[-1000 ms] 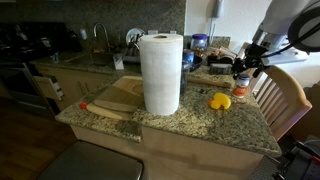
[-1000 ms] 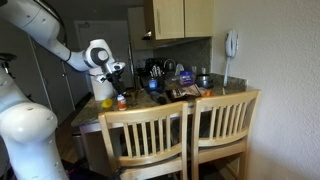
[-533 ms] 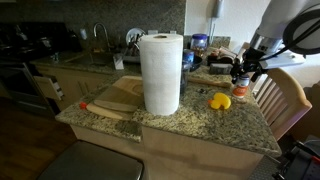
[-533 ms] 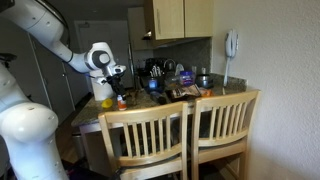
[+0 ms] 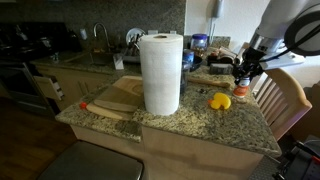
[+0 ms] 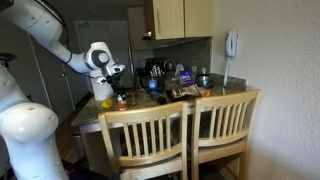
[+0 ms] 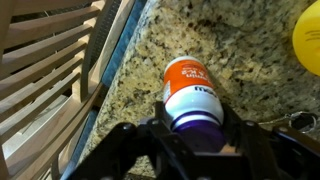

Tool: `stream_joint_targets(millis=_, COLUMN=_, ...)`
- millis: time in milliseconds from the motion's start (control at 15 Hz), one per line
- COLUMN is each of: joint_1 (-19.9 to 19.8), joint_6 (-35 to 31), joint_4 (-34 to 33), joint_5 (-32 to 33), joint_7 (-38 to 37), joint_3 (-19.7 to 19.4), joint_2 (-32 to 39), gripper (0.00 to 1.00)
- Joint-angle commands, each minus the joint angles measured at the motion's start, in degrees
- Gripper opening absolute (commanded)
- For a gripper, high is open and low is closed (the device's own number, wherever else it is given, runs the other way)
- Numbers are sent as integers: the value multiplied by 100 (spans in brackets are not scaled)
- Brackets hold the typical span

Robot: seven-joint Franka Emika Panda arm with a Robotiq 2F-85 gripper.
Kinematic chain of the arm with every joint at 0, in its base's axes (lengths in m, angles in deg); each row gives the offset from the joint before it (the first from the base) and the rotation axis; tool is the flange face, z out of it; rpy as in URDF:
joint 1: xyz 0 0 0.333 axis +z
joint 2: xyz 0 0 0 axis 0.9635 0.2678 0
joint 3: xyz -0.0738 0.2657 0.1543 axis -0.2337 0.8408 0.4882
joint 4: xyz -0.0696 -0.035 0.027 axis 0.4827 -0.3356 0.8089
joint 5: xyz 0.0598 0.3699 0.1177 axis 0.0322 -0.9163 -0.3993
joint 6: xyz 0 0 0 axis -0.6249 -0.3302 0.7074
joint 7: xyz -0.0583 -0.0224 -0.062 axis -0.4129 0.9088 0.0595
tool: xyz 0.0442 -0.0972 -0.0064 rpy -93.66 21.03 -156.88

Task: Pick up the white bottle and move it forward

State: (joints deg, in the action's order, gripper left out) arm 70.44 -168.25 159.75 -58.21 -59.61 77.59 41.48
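Granite counter (image 5: 190, 125), wooden chairs (image 6: 185, 135), kitchen cabinets (image 6: 180, 18)

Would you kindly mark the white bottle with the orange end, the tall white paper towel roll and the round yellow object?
White bottle (image 7: 190, 97): wrist view, white body.
Paper towel roll (image 5: 160, 72): exterior view, front side.
Yellow object (image 5: 219, 101): exterior view, middle.

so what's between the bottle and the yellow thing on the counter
only bare granite counter: the wrist view shows nothing lying between the bottle and the yellow thing

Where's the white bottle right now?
In the wrist view, the white bottle sits on the granite counter within the end effector, near the edge beside the chair.
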Motion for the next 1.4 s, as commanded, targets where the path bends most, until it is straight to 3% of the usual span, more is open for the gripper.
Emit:
stream_joint_targets(millis=0, joint_1=-69, joint_6=-112, joint_4=55, joint_5=334, joint_7=-237, joint_3=108, joint_2=-67, gripper=30)
stream_joint_targets(millis=200, joint_1=-149, joint_6=-158, joint_4=71, joint_5=787, joint_7=-598, joint_3=238, joint_2=-245, gripper=30)
stream_joint_targets(millis=267, joint_1=-239, joint_6=-214, joint_4=133, joint_5=1186, joint_7=-924, joint_3=364, joint_2=-503, gripper=30)
stream_joint_targets(millis=467, joint_1=-79, joint_6=146, joint_4=125, joint_5=1508, joint_7=-1137, joint_3=478, joint_2=-1472, gripper=30)
stream_joint_targets(millis=667, joint_1=-358, joint_6=400, joint_4=-668, joint_5=1683, joint_7=-1182, joint_3=632, joint_2=-1799, gripper=30)
stream_joint_targets(millis=933, joint_1=-1263, joint_6=435, joint_4=-2098, joint_5=2075, joint_7=-1665, joint_3=700, joint_2=-1213, gripper=30)
stream_joint_targets(millis=1200, joint_1=-2277, joint_6=658, joint_4=-3364, joint_5=3034, joint_7=-2638, joint_3=987, joint_2=-174, gripper=30)
stream_joint_targets(millis=1333, joint_1=-1665, joint_6=868, joint_4=-3474, joint_5=3284, joint_7=-2690, joint_3=638, joint_2=61, gripper=30)
